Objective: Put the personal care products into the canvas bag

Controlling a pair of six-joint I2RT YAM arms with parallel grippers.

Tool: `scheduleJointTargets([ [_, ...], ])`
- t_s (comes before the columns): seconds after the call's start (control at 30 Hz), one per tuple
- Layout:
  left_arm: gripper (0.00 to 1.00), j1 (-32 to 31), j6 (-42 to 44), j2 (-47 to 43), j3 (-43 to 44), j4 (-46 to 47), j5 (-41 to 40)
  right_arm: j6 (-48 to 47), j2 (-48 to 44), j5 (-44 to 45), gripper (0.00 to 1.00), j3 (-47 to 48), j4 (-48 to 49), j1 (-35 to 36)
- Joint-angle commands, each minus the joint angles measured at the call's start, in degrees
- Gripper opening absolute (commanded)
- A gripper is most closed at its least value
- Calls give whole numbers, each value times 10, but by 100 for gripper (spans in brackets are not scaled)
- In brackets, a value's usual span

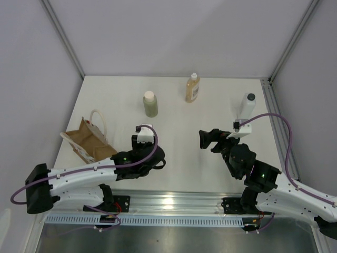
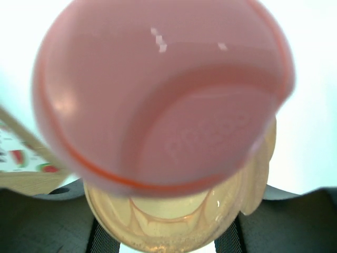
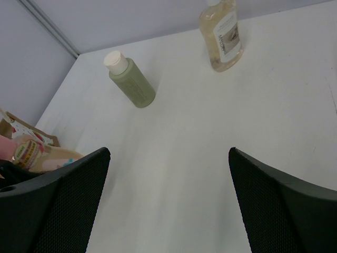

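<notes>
In the left wrist view an orange bottle (image 2: 174,216) with a pink cap (image 2: 158,95) fills the frame, and my left gripper (image 1: 154,158) is shut on it, its dark fingers (image 2: 47,221) on either side of the body. That bottle (image 3: 31,154) also shows at the left edge of the right wrist view. The tan canvas bag (image 1: 87,139) with cream handles stands left of my left gripper. An olive-green bottle (image 1: 150,104), an amber bottle (image 1: 192,88) and a white bottle (image 1: 248,107) stand upright at the back. My right gripper (image 1: 205,139) is open and holds nothing.
Grey walls enclose the white table (image 1: 179,147) on three sides. A metal rail (image 1: 174,203) runs along the near edge by the arm bases. A purple cable (image 1: 281,137) arcs over the right arm beside the white bottle.
</notes>
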Motion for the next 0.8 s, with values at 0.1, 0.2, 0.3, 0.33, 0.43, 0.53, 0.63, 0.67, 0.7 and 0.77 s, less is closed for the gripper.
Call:
scheduleJointTargets([
  [0.1, 0, 15, -1, -104, 119, -98, -129, 11, -4, -5, 98, 1, 17, 0],
  [0.2, 0, 30, 24, -134, 132, -107, -148, 12, -3, -8, 98, 0, 18, -1],
  [0.3, 0, 62, 46, -170, 139, -115, -146, 14, -2, -12, 98, 1, 17, -1],
  [0.33, 0, 72, 53, -178, 139, -114, -144, 15, -2, -15, 98, 1, 18, -1],
  [0.43, 1, 125, 71, -199, 134, -119, -128, 17, -5, -19, 98, 1, 16, -1],
  [0.53, 0, 172, 74, -215, 126, -128, -123, 18, -8, -21, 98, 2, 16, -1],
  [0.63, 0, 182, 66, -241, 116, -126, -132, 19, -9, -20, 98, 1, 15, -1],
  [0.67, 0, 187, 66, -247, 113, -120, -131, 19, -10, -21, 98, 1, 15, -1],
  [0.7, 1, 189, 70, -257, 113, -116, -129, 20, -10, -21, 98, 2, 14, -1],
  [0.77, 1, 204, 74, -260, 115, -114, -129, 20, -11, -24, 98, 2, 14, -1],
])
